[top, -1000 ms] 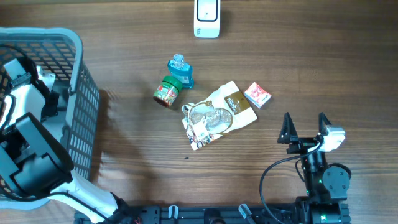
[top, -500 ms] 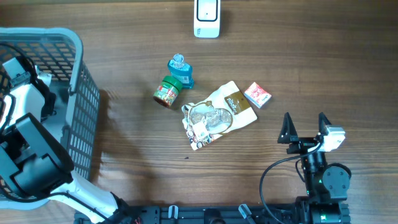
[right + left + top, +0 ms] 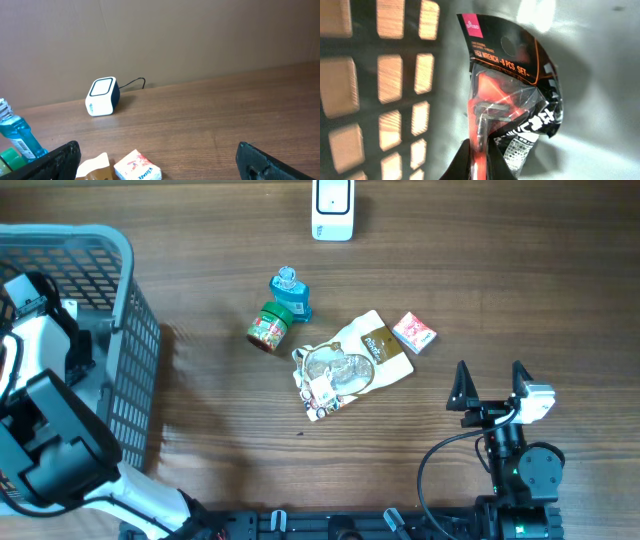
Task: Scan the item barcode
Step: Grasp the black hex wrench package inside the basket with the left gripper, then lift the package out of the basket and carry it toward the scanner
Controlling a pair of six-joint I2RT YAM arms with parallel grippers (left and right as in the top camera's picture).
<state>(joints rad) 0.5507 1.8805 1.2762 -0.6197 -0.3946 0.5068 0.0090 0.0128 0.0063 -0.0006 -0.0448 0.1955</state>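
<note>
In the left wrist view my left gripper (image 3: 479, 148) is inside the grey basket (image 3: 122, 290) and shut on the lower edge of the item. The item is a black and orange hex wrench set packet (image 3: 512, 75), held upright in front of the basket's mesh wall. A white label with small print (image 3: 520, 146) shows near its bottom; I cannot make out a barcode. The white scanner (image 3: 332, 208) stands at the table's far edge and appears in the right wrist view as the scanner (image 3: 102, 96). My right gripper (image 3: 491, 385) rests open at the lower right, holding nothing.
On the table's middle lie a blue bottle (image 3: 289, 295), a green-lidded jar (image 3: 267, 328), a snack bag (image 3: 350, 365) and a small tissue pack (image 3: 413, 333). The basket fills the left side, with my left arm (image 3: 40, 340) reaching down into it.
My left gripper has closed onto the wrench set packet, and the left arm has shifted slightly inside the basket. The right arm has not moved.
</note>
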